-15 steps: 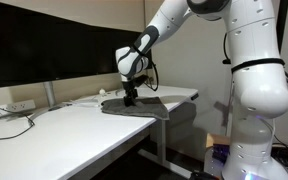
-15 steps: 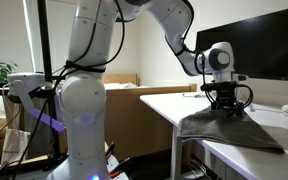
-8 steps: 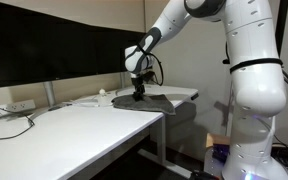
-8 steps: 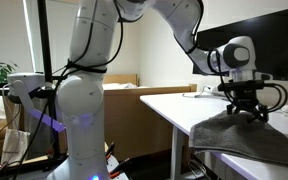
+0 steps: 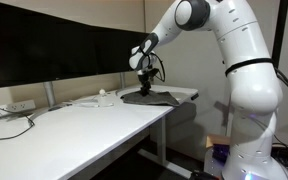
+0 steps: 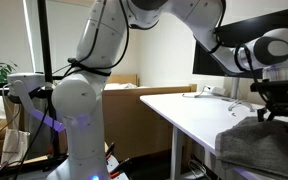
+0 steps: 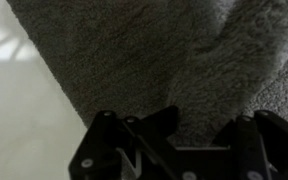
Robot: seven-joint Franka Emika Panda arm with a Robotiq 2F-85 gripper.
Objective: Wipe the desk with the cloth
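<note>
A dark grey cloth (image 5: 150,97) lies on the white desk (image 5: 84,128) near its far end. It also shows in an exterior view (image 6: 259,150) close to the camera. My gripper (image 5: 143,88) points straight down onto the cloth and also shows in an exterior view (image 6: 277,113). In the wrist view the cloth (image 7: 134,50) fills most of the picture, with a raised fold running up between the fingers of my gripper (image 7: 194,135), which is shut on it. A strip of bare desk (image 7: 9,100) shows at the left.
A large black monitor (image 5: 54,45) stands along the back of the desk. A power strip (image 5: 17,106) and a cable (image 5: 14,126) lie near it. A small white object (image 5: 104,97) sits beside the cloth. The desk's edge (image 6: 199,125) drops off beside the robot's base.
My gripper has dragged the cloth along the desk toward its far end, closer to the camera in the exterior view by the robot's base. The cloth has bunched up somewhat.
</note>
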